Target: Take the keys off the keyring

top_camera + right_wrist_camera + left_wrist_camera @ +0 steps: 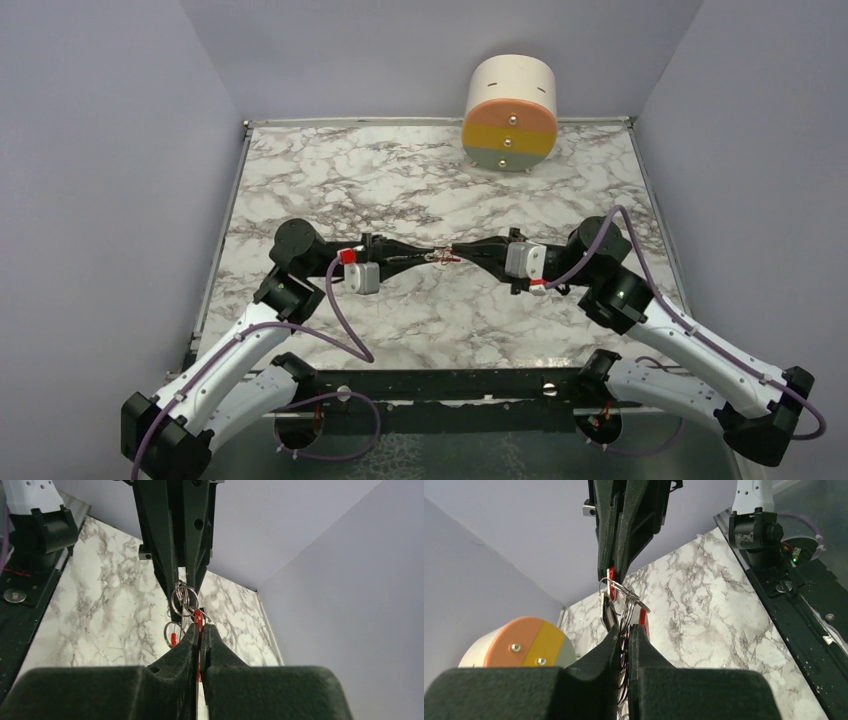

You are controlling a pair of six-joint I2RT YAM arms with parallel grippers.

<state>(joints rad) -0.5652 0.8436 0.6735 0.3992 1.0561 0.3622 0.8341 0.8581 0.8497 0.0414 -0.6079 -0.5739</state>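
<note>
My two grippers meet tip to tip above the middle of the marble table. My left gripper (428,258) (625,630) is shut on the silver chain and rings of the keyring (628,607). My right gripper (455,251) (200,627) is shut on the keyring's red curved clip (199,617). The keyring (441,257) is held in the air between them. In the right wrist view a red-headed key (173,639) hangs on a small ring below the silver rings (184,598). A dark-headed key (607,616) hangs beside the left fingertips.
A round cream container (510,112) with orange, yellow and grey bands stands upright at the back of the table. Grey walls close in the left, back and right. The black base rail (440,385) runs along the near edge.
</note>
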